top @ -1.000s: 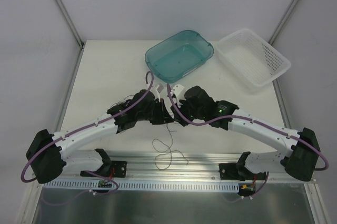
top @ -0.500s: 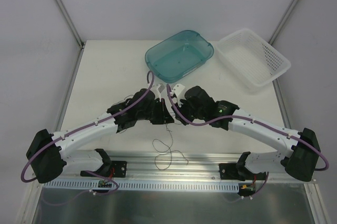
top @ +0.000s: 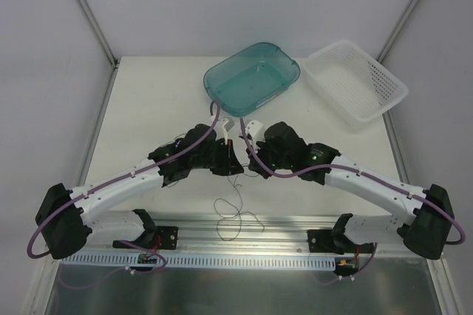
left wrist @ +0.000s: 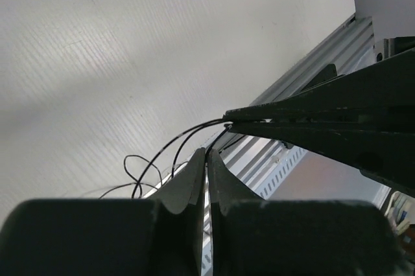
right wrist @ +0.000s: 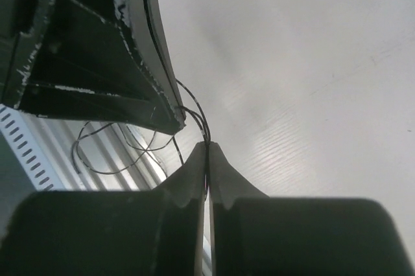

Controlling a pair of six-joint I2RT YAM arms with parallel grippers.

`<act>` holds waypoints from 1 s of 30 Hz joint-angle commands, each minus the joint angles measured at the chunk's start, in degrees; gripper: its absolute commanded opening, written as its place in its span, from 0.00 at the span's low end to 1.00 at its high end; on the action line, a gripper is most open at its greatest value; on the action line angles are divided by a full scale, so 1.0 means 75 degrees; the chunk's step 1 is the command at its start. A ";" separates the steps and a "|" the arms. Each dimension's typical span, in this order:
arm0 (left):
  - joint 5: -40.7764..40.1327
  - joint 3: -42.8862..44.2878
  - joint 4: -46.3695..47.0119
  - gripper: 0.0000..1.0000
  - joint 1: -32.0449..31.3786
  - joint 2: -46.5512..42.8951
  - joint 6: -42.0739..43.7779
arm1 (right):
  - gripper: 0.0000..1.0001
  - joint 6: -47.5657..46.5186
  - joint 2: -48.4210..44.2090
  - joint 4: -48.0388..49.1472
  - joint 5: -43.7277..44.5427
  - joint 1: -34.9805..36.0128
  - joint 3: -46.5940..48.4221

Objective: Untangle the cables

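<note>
From above, the cables (top: pixel 235 210) run down from the gripper tips to loops by the table's (top: pixel 148 108) near edge, their strands too fine to separate. On the left wrist camera the loops pass behind the blurred left gripper (left wrist: pixel 207 155); the right gripper (left wrist: pixel 228 119) runs off the right edge.

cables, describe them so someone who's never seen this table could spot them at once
Find the white table, then look midway along its near edge. The cables are hair-thin, dark, curly loops there, unlike the thick, smooth purple hoses.
</note>
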 commanded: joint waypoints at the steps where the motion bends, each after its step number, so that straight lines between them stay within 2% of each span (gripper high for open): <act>1: -0.0110 -0.0048 0.0025 0.00 0.0005 -0.0394 0.0909 | 0.01 0.0340 -0.0450 0.0294 -0.1188 -0.0120 -0.0149; 8: -0.0731 -0.0329 0.0025 0.00 0.0005 -0.0863 0.1730 | 0.01 0.1125 -0.0977 0.0984 -0.2690 -0.0483 -0.0758; 12: -0.0732 -0.0540 0.0060 0.00 0.0005 -0.1085 0.1813 | 0.01 0.1629 -0.1387 0.1651 -0.2925 -0.0787 -0.1075; 17: -0.0462 -0.0950 0.0820 0.02 0.0005 -0.1366 0.1778 | 0.01 0.2098 -0.1505 0.2309 -0.3722 -0.1046 -0.1298; 21: -0.0239 -0.1231 0.1442 0.10 0.0005 -0.1542 0.1813 | 0.01 0.2320 -0.1365 0.2613 -0.4074 -0.1070 -0.1286; 26: -0.0063 -0.1560 0.1934 0.30 0.0005 -0.1695 0.2000 | 0.01 0.2310 -0.1224 0.2697 -0.4461 -0.1058 -0.1251; 30: 0.0088 -0.1945 0.2390 0.38 -0.0007 -0.1976 0.2292 | 0.01 0.2227 -0.1083 0.2649 -0.4788 -0.1070 -0.1239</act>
